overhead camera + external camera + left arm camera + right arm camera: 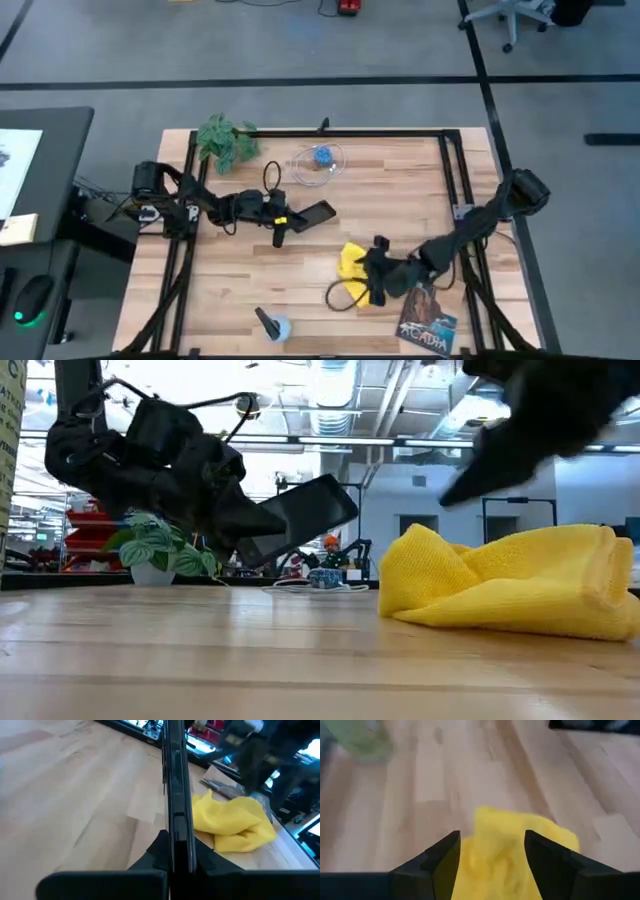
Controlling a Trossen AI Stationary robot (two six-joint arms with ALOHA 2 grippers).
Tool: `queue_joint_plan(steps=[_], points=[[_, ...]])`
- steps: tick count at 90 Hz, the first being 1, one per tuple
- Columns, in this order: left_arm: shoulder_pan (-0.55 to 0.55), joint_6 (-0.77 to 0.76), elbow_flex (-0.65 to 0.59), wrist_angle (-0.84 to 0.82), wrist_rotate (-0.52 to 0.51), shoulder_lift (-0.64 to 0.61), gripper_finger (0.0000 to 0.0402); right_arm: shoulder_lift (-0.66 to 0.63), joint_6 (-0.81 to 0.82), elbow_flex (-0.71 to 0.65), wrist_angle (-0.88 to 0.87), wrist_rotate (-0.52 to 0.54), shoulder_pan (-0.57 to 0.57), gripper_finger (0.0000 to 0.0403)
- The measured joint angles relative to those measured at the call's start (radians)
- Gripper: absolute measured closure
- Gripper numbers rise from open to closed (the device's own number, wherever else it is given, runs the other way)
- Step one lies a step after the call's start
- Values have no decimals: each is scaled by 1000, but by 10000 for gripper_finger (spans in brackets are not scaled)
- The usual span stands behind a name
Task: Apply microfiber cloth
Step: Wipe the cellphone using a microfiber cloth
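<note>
The left gripper (283, 222) is clamped on a black phone (315, 212), holding it clear of the table (400, 190) with its edge turned up, as the low view and the left wrist view show; I judge this offers the screen for wiping while the other arm fetches the cloth. The yellow cloth (354, 262) lies rumpled on the wood toward the near right part of the table, with the right gripper (492, 851) just above it, fingers spread apart and straddling the fabric, not yet closed on it. Bare wood lies between phone and cloth, so the path across looks free. A booklet (428, 320) lies just beside the right arm at the near edge, and a loop of dark cable (345, 293) sits close by the cloth and could snag. The plant (226, 138) and a loop of thin white cable with a blue object stand at the far side, well apart.
</note>
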Motion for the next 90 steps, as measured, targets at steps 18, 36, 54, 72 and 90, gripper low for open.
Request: queue_joint_plan(steps=[18, 36, 54, 72, 90], points=[[-45, -5, 0, 1, -23, 0, 398, 172, 171, 1, 2, 23, 9, 191], [-73, -29, 0, -6, -78, 0, 397, 282, 359, 15, 45, 82, 15, 264], [-95, -77, 5, -10, -100, 0, 397, 281, 327, 35, 109, 326, 47, 387], [-131, -129, 34, -12, -106, 0, 396, 210, 56, 131, 173, 593, 28, 391], [-174, -146, 83, -24, -107, 0, 396, 225, -512, 275, 325, 625, -37, 395]])
